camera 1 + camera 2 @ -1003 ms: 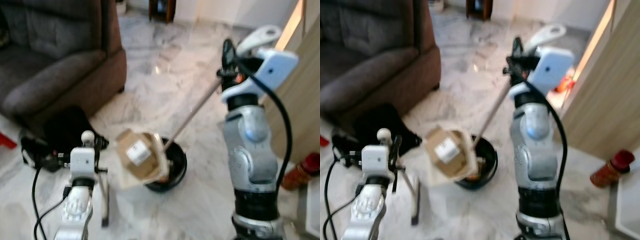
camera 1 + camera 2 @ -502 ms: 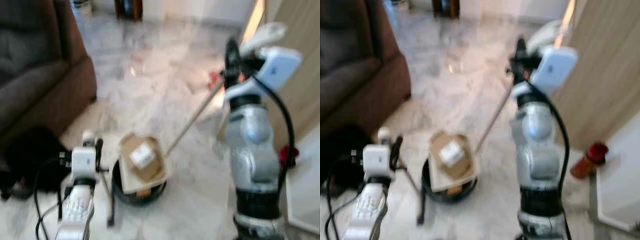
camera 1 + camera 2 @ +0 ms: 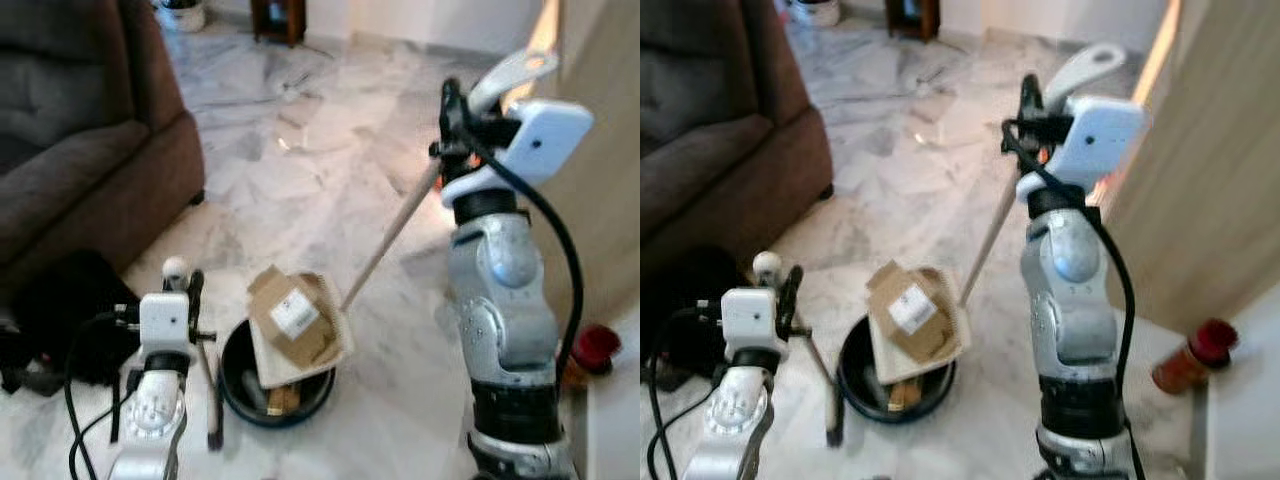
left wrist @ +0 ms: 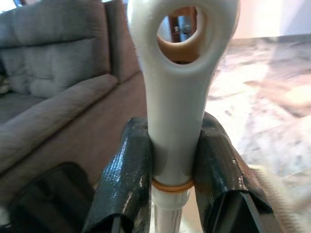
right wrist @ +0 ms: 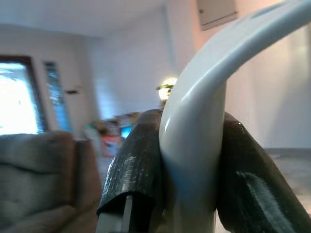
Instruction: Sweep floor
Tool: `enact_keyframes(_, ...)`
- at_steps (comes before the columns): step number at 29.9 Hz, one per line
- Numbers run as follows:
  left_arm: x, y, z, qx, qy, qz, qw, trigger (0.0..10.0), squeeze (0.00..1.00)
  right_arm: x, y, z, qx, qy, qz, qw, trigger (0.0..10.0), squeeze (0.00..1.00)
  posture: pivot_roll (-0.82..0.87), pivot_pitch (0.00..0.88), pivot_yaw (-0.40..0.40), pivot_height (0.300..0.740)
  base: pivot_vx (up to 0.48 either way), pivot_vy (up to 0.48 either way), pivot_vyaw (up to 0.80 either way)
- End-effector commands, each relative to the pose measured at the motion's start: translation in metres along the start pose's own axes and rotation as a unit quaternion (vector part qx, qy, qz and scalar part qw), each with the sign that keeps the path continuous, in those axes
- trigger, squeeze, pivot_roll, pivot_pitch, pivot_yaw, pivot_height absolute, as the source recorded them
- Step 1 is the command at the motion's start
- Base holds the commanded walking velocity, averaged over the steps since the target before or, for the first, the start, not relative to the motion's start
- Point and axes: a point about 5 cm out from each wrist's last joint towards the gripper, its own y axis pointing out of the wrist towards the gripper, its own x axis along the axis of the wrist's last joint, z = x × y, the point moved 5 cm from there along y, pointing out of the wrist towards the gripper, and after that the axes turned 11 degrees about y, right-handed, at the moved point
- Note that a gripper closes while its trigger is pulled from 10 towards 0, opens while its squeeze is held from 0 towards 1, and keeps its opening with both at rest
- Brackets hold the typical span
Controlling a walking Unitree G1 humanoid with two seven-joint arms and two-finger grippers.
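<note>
Low in the frame's centre: black round bin (image 3: 278, 395) on the marble floor (image 3: 300, 170), a pale dustpan holding a flattened cardboard box (image 3: 297, 322) tilted across its upper rim. Running from the pan's right edge up to the upper right: thin pale pole (image 3: 390, 240), topped by a white curved handle (image 5: 204, 126) clamped between the right gripper's (image 3: 450, 110) 2 black fingers (image 5: 138, 167). Right arm raised high, elbow bent, forearm upright. At lower left, left gripper (image 4: 172, 160) closed on the white ringed broom handle (image 4: 182, 73), with a dark stick (image 3: 212, 395) just beside the bin. Brown sofa (image 3: 90, 150) bounding the left edge; pale wooden panel (image 3: 1220, 160) along the right. Open marble from the centre to the top. Red object (image 3: 598, 345) at the right edge.
</note>
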Motion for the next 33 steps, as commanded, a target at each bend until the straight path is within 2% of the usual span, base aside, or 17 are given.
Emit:
enact_keyframes(1, 0.008, 0.0, 0.001, -0.001, 0.006, -0.02, 1.0, 10.0, 0.0, 0.018, -0.001, 0.006, 0.011, 0.023, -0.035, 0.999, 10.0, 0.0, 0.11, 0.114, 0.041, 0.74, 0.0, 0.0, 0.0)
enact_keyframes(5, 0.008, 0.0, 0.001, -0.002, 0.005, -0.02, 1.0, 10.0, 0.0, 0.018, -0.001, 0.007, 0.011, 0.025, -0.036, 0.999, 10.0, 0.0, 0.11, 0.115, 0.041, 0.74, 0.0, 0.0, 0.0)
enact_keyframes(7, 0.008, 0.0, 0.0, -0.004, 0.005, -0.02, 1.0, 10.0, 0.0, 0.018, -0.002, 0.012, 0.017, 0.031, -0.039, 0.999, 10.0, 0.0, 0.11, 0.115, 0.042, 0.74, 0.0, 0.0, 0.0)
enact_keyframes(17, 0.007, -0.001, -0.001, -0.005, 0.006, -0.019, 1.0, 10.0, 0.0, -0.001, -0.011, 0.056, 0.078, 0.057, -0.018, 0.995, 10.0, 0.0, 0.12, 0.117, 0.04, 0.74, 0.0, 0.0, 0.0)
enact_keyframes(19, 0.007, -0.001, -0.001, -0.005, 0.006, -0.019, 1.0, 10.0, 0.0, -0.002, -0.012, 0.059, 0.082, 0.058, -0.018, 0.995, 10.0, 0.0, 0.12, 0.117, 0.04, 0.74, 0.0, 0.0, 0.0)
enact_keyframes(20, 0.008, -0.001, -0.002, -0.005, 0.005, -0.019, 1.0, 10.0, 0.0, -0.002, -0.014, 0.067, 0.098, 0.049, -0.025, 0.994, 10.0, 0.0, 0.12, 0.118, 0.039, 0.74, 0.0, 0.0, 0.0)
enact_keyframes(27, 0.008, -0.002, -0.003, -0.005, 0.004, -0.02, 1.0, 10.0, 0.0, 0.002, -0.02, 0.09, 0.132, 0.017, -0.053, 0.99, 10.0, 0.0, 0.12, 0.12, 0.035, 0.74, 0.0, 0.0, 0.0)
enact_keyframes(33, 0.008, -0.002, -0.004, -0.005, 0.002, -0.019, 1.0, 10.0, 0.0, 0.008, -0.025, 0.109, 0.146, 0.029, -0.071, 0.986, 10.0, 0.0, 0.11, 0.12, 0.031, 0.74, 0.0, 0.0, 0.0)
